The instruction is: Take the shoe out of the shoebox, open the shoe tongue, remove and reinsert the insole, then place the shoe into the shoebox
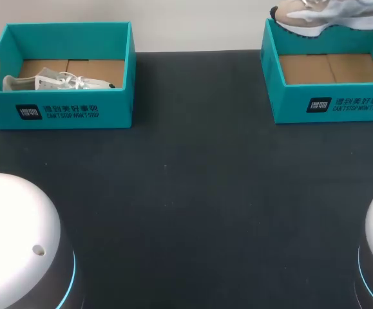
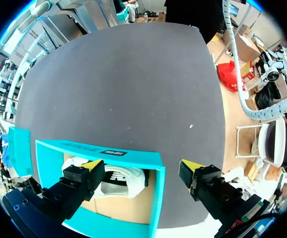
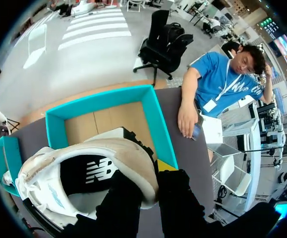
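Dark table point(image 1: 192, 193), two teal shoeboxes, one shoe lifted and one lying in its box.
From the head view you see the beige shoe point(image 1: 328, 16) hanging over the far rim of the right shoebox point(image 1: 328, 103), but not what holds it. Your right wrist view shows that: the right gripper point(image 3: 145, 178) is clamped on the shoe's collar, above the box's bare cardboard floor, with a person's hand point(image 3: 187, 119) resting on the table just beside the box. Your left wrist view shows the left gripper point(image 2: 139, 166) spread wide, one finger over the white shoe point(image 2: 121, 181) lying in the left shoebox point(image 2: 155, 198), the other outside its wall.
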Robot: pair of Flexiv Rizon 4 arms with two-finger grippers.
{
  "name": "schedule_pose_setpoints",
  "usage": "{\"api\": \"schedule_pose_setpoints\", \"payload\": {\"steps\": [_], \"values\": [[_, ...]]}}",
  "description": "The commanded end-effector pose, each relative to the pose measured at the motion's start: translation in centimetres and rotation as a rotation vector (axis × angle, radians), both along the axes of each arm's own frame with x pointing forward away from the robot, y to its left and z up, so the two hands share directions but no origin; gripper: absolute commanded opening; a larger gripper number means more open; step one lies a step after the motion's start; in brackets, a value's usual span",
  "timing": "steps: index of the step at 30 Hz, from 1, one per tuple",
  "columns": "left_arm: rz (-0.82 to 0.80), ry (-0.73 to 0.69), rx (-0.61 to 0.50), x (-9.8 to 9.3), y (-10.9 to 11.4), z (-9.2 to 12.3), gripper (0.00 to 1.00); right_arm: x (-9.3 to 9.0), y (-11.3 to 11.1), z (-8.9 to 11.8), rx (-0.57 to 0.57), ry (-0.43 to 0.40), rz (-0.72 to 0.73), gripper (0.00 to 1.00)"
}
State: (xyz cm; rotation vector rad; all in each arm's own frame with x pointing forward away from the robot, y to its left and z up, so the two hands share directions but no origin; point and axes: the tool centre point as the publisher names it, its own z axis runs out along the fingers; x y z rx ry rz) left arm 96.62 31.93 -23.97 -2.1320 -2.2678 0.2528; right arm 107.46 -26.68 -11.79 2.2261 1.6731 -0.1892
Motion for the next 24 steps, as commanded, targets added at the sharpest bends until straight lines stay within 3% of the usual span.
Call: {"api": "schedule_pose_setpoints", "payload": {"steps": [1, 6, 9, 11, 18, 24], "values": [[-0.001, -0.002, 0.002, -0.1, 0.0, 0.0, 1.00, -0.4, -0.1, 0.1, 0.000, -0.013, 0.004, 0.00], [-0.001, -0.002, 0.002, -0.1, 0.0, 0.0, 1.00, -0.9, 0.3, 0.3, 0.000, -0.028, -0.005, 0.00], [-0.001, -0.002, 0.002, -0.1, 0.0, 0.0, 1.00, -3.2, 2.2, 0.7, -0.072, -0.038, 0.000, 0.00], [-0.001, -0.002, 0.002, -0.1, 0.0, 0.0, 1.00, -5.1, 3.6, 0.4, -0.126, -0.002, 0.005, 0.00], [-0.001, -0.002, 0.002, -0.1, 0.0, 0.0, 1.00, -11.2, 8.5, -0.1, -0.113, -0.009, -0.007, 0.00], [-0.001, -0.002, 0.002, -0.1, 0.0, 0.0, 1.00, -14.8, 12.4, -0.3, -0.108, -0.020, -0.012, 0.00]]}}
